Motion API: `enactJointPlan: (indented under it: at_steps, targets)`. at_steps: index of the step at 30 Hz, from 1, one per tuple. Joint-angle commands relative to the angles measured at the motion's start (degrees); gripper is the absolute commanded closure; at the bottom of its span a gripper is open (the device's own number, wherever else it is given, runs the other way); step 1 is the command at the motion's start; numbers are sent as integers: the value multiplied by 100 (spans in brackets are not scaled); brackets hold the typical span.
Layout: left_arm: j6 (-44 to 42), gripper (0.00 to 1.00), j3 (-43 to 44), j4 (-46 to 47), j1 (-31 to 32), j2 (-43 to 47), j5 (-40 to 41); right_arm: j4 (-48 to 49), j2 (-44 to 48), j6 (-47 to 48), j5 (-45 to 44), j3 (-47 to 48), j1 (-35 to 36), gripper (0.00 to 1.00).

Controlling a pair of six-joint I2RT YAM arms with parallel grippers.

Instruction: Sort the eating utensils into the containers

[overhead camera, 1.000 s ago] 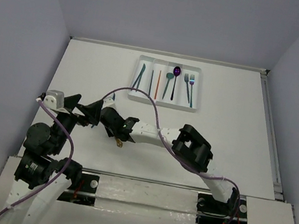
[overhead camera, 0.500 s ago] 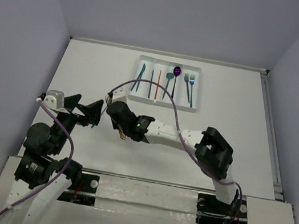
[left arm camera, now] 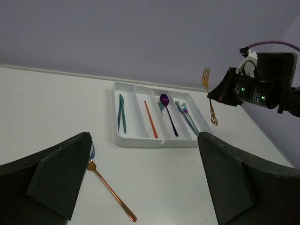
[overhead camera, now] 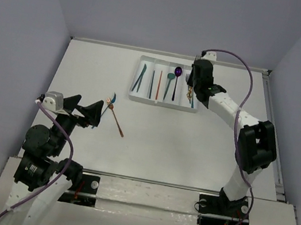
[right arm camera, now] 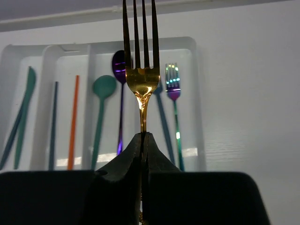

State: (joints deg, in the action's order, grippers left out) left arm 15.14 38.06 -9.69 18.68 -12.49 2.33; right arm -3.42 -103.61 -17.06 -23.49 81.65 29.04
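My right gripper (overhead camera: 194,85) is shut on a gold fork (right arm camera: 140,70) and holds it upright above the right end of the white cutlery tray (overhead camera: 161,104). The gold fork also shows in the left wrist view (left arm camera: 209,93). The tray (right arm camera: 199,117) holds teal knives (right arm camera: 21,117), a dark stick (right arm camera: 53,124), an orange stick (right arm camera: 73,122), a teal spoon (right arm camera: 101,108), a purple spoon (right arm camera: 121,65) and two forks (right arm camera: 173,89). A copper fork (overhead camera: 115,119) and a blue utensil (overhead camera: 111,101) lie on the table by my open, empty left gripper (overhead camera: 89,112).
The white table has a raised rail along its right edge (overhead camera: 272,134) and grey walls behind and at both sides. The right arm (overhead camera: 250,142) stretches along the right side of the table toward the tray.
My right arm has swung from beside the left gripper across to the tray at the far right, carrying the gold fork. The copper fork stays on the table. The left arm has not moved.
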Motion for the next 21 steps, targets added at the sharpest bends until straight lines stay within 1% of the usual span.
enactJointPlan:
  at_steps: [1, 2, 4, 5, 6, 8, 11, 13, 14, 15, 17, 18, 20, 21]
  targets:
    - [24, 1, 96, 214, 22, 54, -57, 26, -308, 203, 449, 404, -389, 100]
    - [24, 1, 96, 222, 74, 45, -57, 26, -483, 212, 598, 474, -590, 100]
    - [24, 1, 87, 213, 75, 28, -57, -9, -825, 238, 897, 746, -758, 100]
    - [24, 1, 96, 213, 75, 27, -66, -53, -827, 247, 1011, 861, -811, 100]
    - [24, 1, 96, 213, 75, 19, -57, -201, -1088, 273, 1065, 984, -864, 100]
    - [24, 1, 96, 213, 75, 19, -48, -334, -1327, 352, 1083, 1264, -865, 100]
    - [16, 1, 96, 222, 75, 19, -31, -309, -1574, 335, 1118, 1223, -865, 100]
    - [24, 1, 96, 222, 75, 1, -39, -186, -1662, 283, 978, 1135, -865, 100]
    - [16, 1, 96, 231, 75, -8, -48, -150, -1671, 273, 917, 1082, -865, 97]
    - [16, 1, 96, 222, 75, -8, -48, -115, -1688, 273, 890, 1081, -865, 89]
    - [7, 1, 96, 231, 75, -34, -48, -97, -1680, 282, 863, 1090, -865, 78]
    - [7, 1, 96, 231, 75, -43, -57, -106, -1662, 291, 889, 1151, -865, 70]
    - [16, 1, 96, 231, 75, -52, -40, -150, -1566, 300, 968, 1230, -865, 58]
    - [16, 1, 96, 231, 75, -52, -39, -194, -1513, 300, 1012, 1274, -865, 49]
